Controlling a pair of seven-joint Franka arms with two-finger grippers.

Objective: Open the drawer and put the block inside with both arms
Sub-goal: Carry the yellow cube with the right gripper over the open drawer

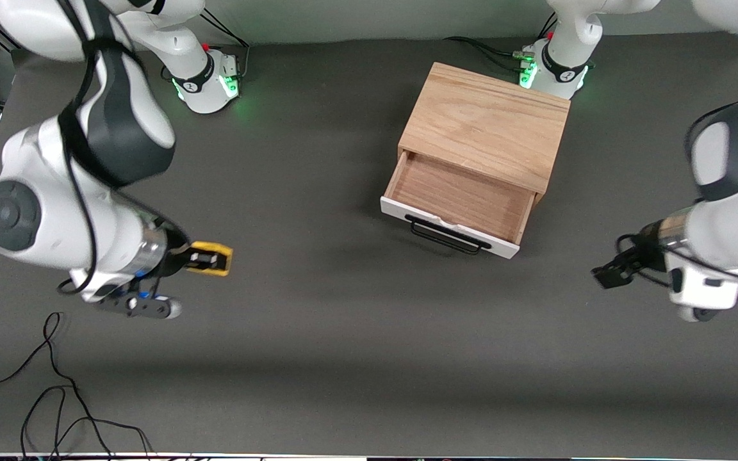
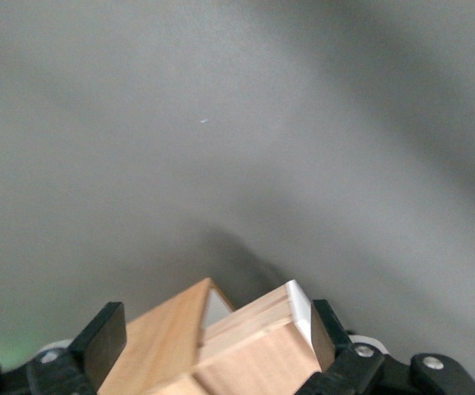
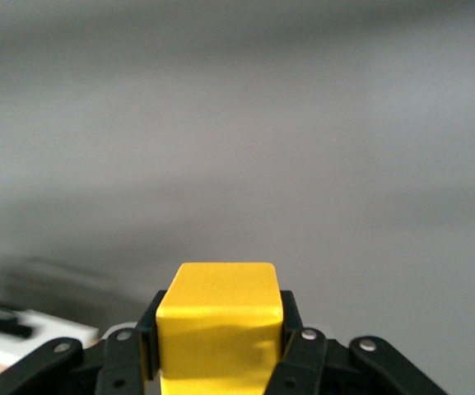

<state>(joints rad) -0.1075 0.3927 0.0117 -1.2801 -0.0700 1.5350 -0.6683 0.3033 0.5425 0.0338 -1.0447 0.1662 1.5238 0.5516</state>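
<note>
Dark grey matting carries the oak box with its drawer (image 1: 465,200) pulled open for loading, so the right gripper (image 1: 210,258), over bare mat, pinches the yellow block (image 1: 218,249), while the left gripper (image 1: 607,275) draws back, fingers spread.

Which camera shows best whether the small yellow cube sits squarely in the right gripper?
Right wrist view: the small yellow cube fills the closed right gripper, centred between its fingers. Front view shows it partly hidden. Left wrist view misses it.
</note>
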